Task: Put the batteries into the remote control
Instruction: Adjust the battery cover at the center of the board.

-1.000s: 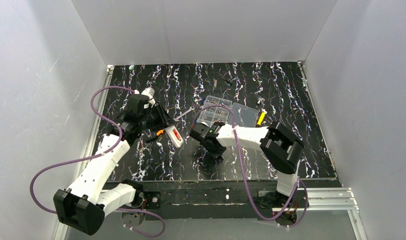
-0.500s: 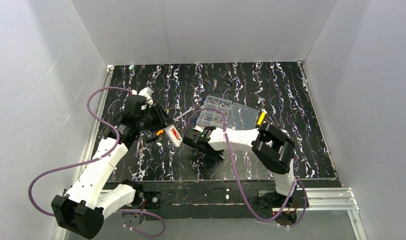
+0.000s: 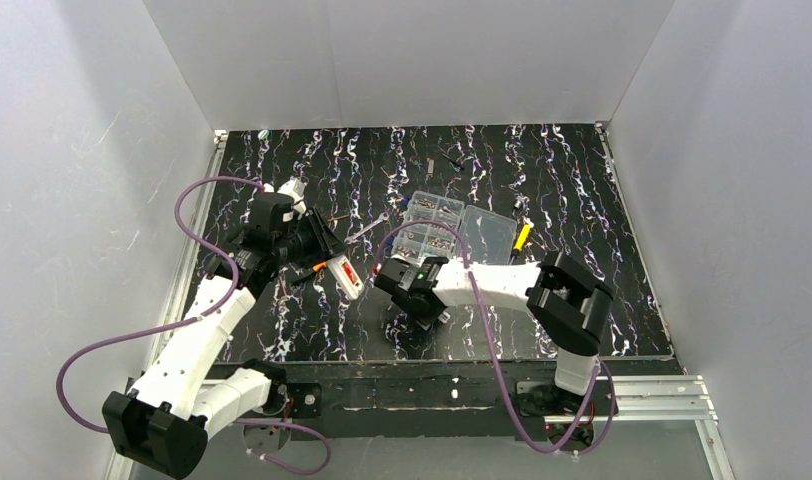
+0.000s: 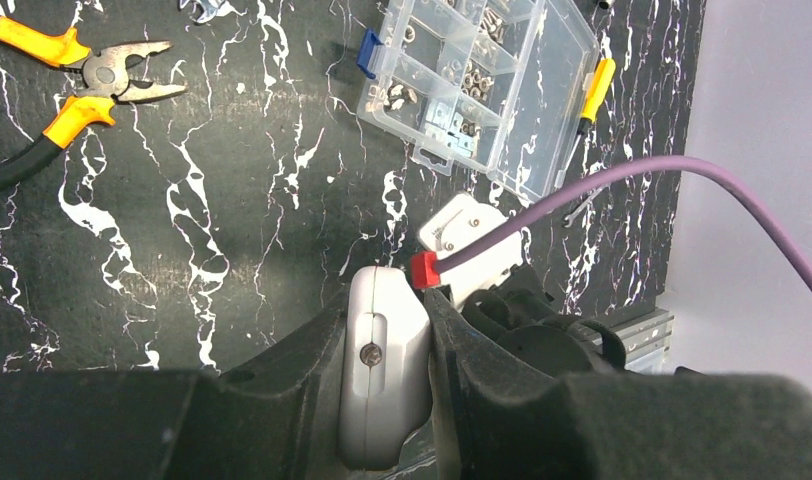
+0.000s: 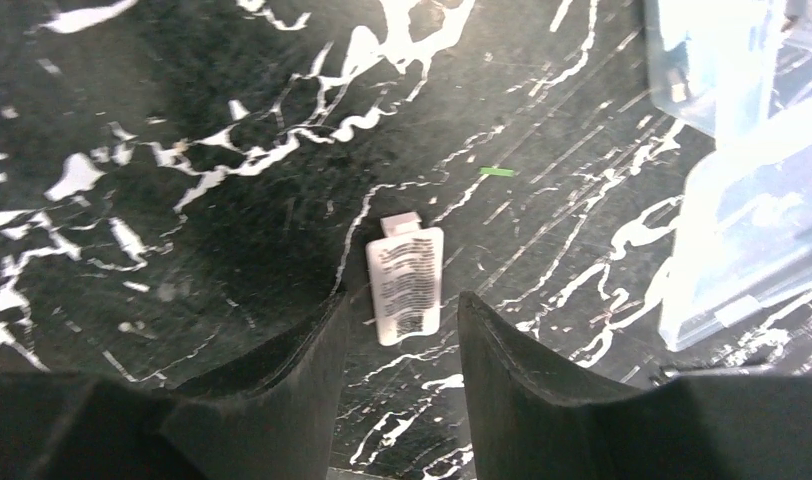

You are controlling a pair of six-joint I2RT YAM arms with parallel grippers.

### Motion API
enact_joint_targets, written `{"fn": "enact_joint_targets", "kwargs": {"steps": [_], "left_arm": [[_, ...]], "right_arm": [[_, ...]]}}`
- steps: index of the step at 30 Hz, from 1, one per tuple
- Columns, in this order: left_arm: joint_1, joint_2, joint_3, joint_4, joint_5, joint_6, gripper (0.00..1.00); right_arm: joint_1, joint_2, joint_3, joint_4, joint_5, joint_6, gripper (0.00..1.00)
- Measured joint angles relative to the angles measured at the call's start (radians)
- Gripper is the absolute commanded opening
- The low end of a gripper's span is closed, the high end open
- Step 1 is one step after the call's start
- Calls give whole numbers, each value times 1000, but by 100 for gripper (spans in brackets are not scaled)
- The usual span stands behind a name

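My left pincer [image 4: 385, 312] pinches the remote control [image 4: 380, 400]. My right pincer [image 5: 397, 330] hangs spread over the white cover [image 5: 405, 283] on the table [image 5: 182, 250]. Next, I think: lower, then squeeze its sides.

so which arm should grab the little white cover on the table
Right. The right pincer is open with the cover lying between its fingers; the left pincer is shut on the remote, so it is busy.
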Motion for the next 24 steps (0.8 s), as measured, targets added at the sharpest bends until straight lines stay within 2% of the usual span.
{"fn": "enact_joint_targets", "kwargs": {"steps": [6, 10, 13, 20, 24], "left_arm": [[0, 0, 2, -11, 0, 3, 0], [0, 1, 19, -29, 0, 7, 0], [0, 1, 34, -38, 0, 12, 0], [0, 13, 66, -57, 3, 22, 0], [1, 30, 73, -40, 38, 28, 0]], "right_arm": [[2, -62, -69, 100, -69, 6, 59], [-8, -103, -111, 145, -88, 28, 55], [-61, -164, -151, 180, -135, 54, 47], [-319, -286, -263, 259, -238, 80, 23], [-358, -280, -297, 287, -303, 71, 6]]}}
